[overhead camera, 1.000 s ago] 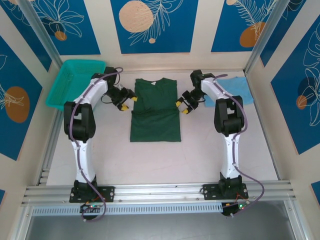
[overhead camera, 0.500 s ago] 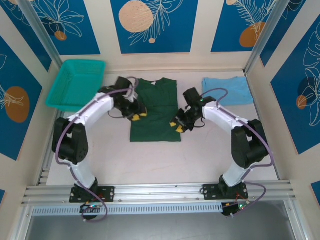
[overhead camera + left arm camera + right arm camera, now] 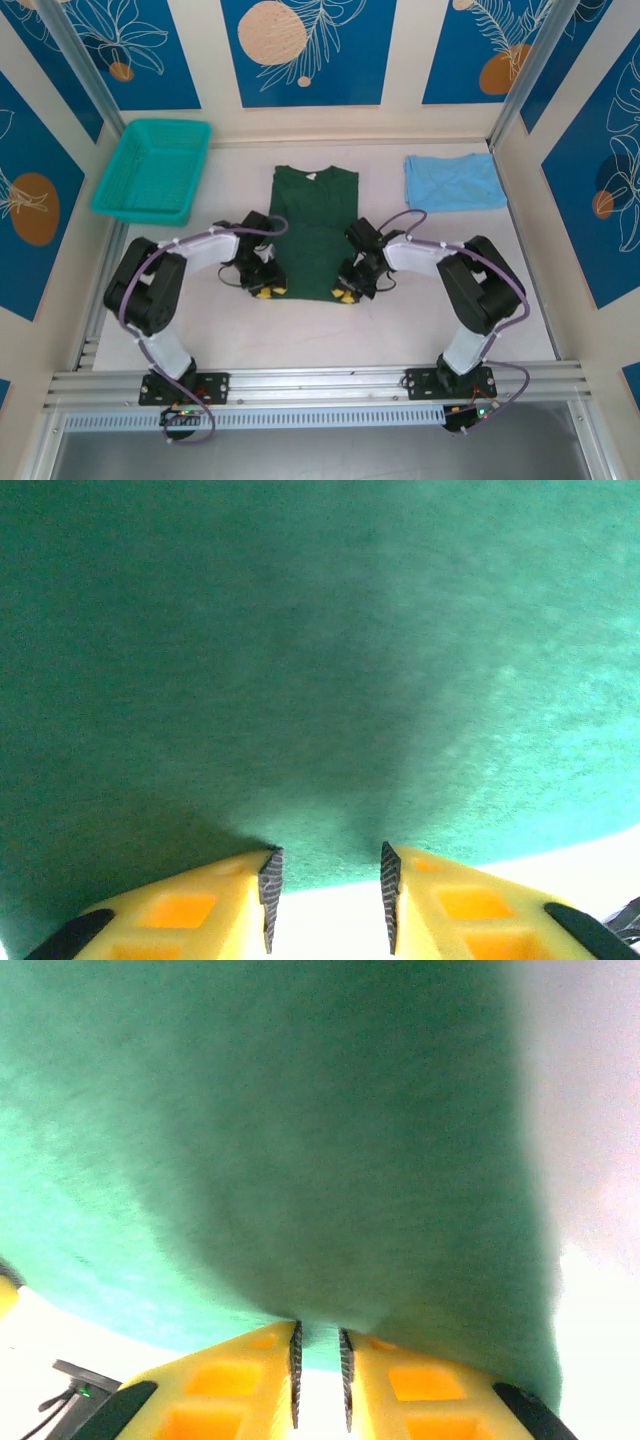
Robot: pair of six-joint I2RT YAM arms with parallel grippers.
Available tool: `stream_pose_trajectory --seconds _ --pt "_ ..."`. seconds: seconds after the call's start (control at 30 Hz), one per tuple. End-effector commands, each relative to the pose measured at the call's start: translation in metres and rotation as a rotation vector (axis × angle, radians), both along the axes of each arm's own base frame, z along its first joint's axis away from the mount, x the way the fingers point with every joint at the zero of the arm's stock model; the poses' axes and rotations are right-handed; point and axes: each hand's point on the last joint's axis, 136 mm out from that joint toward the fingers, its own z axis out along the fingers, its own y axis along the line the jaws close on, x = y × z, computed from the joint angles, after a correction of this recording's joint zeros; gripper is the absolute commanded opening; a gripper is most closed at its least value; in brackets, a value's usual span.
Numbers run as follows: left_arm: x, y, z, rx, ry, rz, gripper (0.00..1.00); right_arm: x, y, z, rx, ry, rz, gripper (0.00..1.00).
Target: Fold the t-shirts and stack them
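Two tools are down at the near hem of the shirt, one at each corner. My left tool (image 3: 265,292) has its yellow fingers (image 3: 262,880) spread a little, with pale bench showing in the gap and the hem's edge lying just at the tips. My right tool (image 3: 345,294) has its fingers (image 3: 292,1360) drawn nearly together, the hem's edge lying at the tips.

The dark green t-shirt (image 3: 315,225) stretches away from both tools as a narrow upright strip, collar at the far end, flat on the bench (image 3: 320,345). On both wrist cameras the green cloth looms close above the fingers.

Well beyond my right tool and off to its right, the sky-blue t-shirt (image 3: 453,181) lies as a folded rectangle, apart from the green one. Well beyond my left tool, off to its left, sits the teal basket (image 3: 140,213).
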Motion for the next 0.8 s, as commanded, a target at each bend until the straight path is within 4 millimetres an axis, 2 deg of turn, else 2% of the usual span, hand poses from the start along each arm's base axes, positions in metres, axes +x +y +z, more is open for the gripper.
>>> stream_pose_trajectory --seconds 0.0,0.1,0.17,0.27,0.37,0.47,0.6,0.7,0.77 --pt "-0.036 0.030 -0.006 0.097 0.054 0.095 0.36 -0.031 -0.028 -0.010 -0.132 0.032 -0.044 0.21" --pt "-0.055 0.031 0.006 0.042 0.061 0.163 0.36 -0.048 -0.033 -0.006 -0.150 0.022 -0.050 0.22" --pt "-0.063 0.032 0.021 0.010 0.053 0.176 0.37 -0.055 -0.035 0.002 -0.158 0.014 -0.054 0.22" --pt "-0.053 0.036 0.061 0.008 -0.049 0.167 0.44 -0.049 -0.033 0.030 -0.154 -0.065 -0.061 0.24" --pt "-0.022 0.018 0.101 -0.078 -0.162 0.132 0.42 -0.026 -0.027 0.061 -0.124 -0.151 -0.097 0.26" --pt "0.017 -0.012 0.120 -0.136 -0.202 0.034 0.29 0.009 -0.020 0.079 -0.096 -0.193 -0.141 0.21" --pt "0.082 -0.039 0.116 -0.129 -0.239 -0.050 0.24 0.066 -0.015 0.081 -0.086 -0.187 -0.167 0.17" --pt "0.127 -0.049 0.098 -0.130 -0.235 -0.056 0.21 0.108 -0.011 0.066 -0.063 -0.157 -0.160 0.14" --pt "0.150 -0.044 0.077 -0.083 -0.232 -0.053 0.20 0.131 -0.010 0.053 -0.045 -0.118 -0.155 0.13"
